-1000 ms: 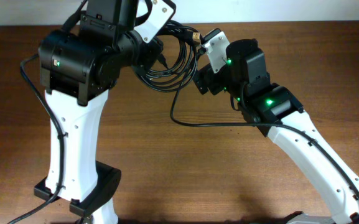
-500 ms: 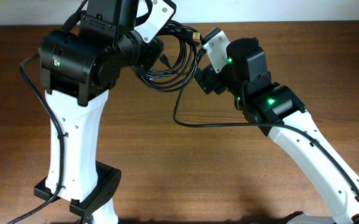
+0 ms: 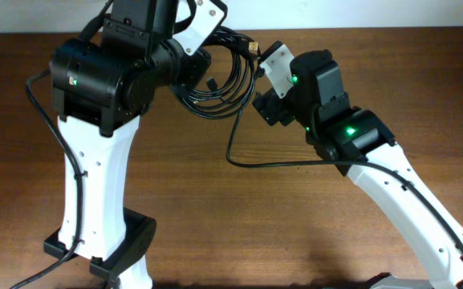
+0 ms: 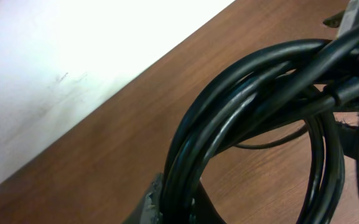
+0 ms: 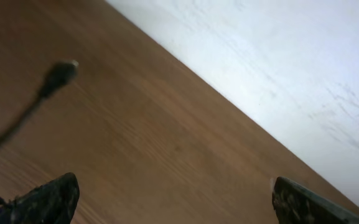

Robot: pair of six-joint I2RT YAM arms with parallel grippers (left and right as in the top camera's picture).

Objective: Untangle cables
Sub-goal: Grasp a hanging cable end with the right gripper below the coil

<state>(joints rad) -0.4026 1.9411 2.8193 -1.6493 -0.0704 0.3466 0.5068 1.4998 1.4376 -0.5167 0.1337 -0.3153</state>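
Coil of black cables, apparently lifted off the wooden table near its far edge. The left fingers are clenched on it, pinching several loops together at the top of the bundle. The right fingers are spread wide and hold nothing, just beside the coil on its right. The right arm's own cable runs from its wrist, bends past the coil and goes back along the arm. A small plug end on a thin cord shows blurred ahead of the right fingers, apart from them.

Likely risks:
- **Tightening:** the left fingers clamp many loops at once, so a pull from the right side would probably tighten the tangle rather than free a strand.
- **Wrong grasp:** the loops lie tight against each other, so the right fingers could close on two or three instead of one.
- **Snagging:** the right arm's own cable passes close to the coil and may catch on it, dragging the coil out of the left fingers.
- **Catching:** the plug end may hook inside a loop.
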